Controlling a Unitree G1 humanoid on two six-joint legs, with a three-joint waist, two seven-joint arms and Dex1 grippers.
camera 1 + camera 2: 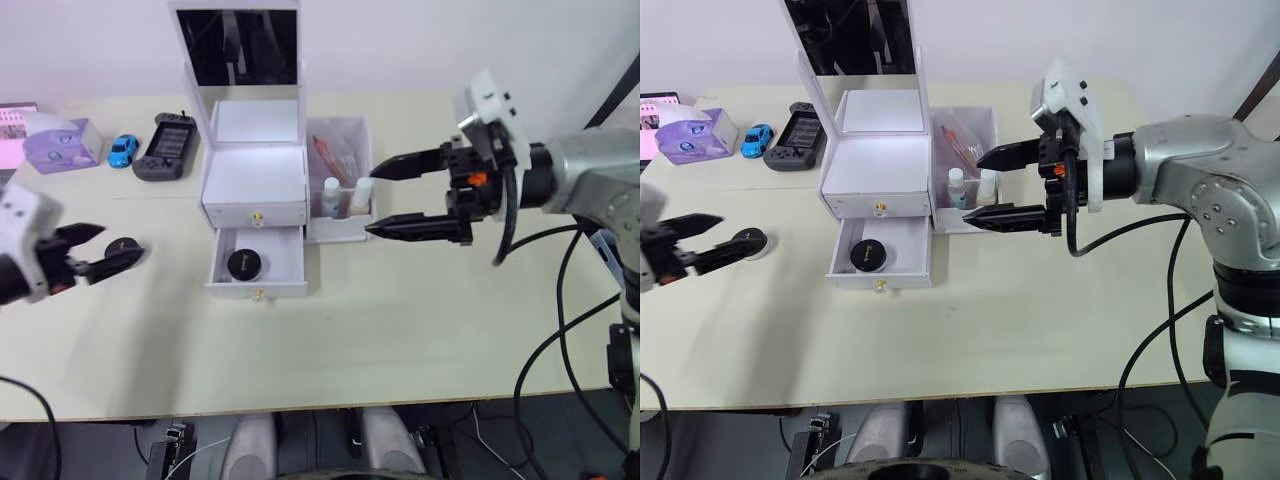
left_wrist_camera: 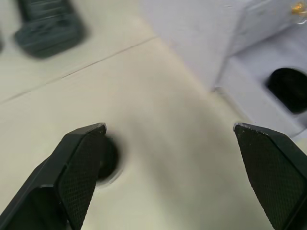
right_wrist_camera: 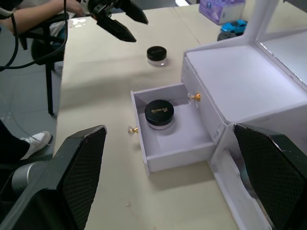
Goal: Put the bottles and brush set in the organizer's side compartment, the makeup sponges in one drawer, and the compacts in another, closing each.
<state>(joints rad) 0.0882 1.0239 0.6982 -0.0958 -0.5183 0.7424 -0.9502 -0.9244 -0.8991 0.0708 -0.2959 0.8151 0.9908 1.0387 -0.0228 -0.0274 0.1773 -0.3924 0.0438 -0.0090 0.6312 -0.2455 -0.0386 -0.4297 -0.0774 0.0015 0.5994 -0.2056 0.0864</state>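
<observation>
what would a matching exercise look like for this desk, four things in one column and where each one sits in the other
Things
1. compact on the table
2. compact in the drawer
3. bottles
4. blue toy car

Places
A. in the organizer's side compartment
B. beside the purple tissue box, at the far edge of the table
C. in the open lower drawer
D. on the bare table, by the open left hand

Pairs: 1-D, 2-C, 3-A, 4-B
</observation>
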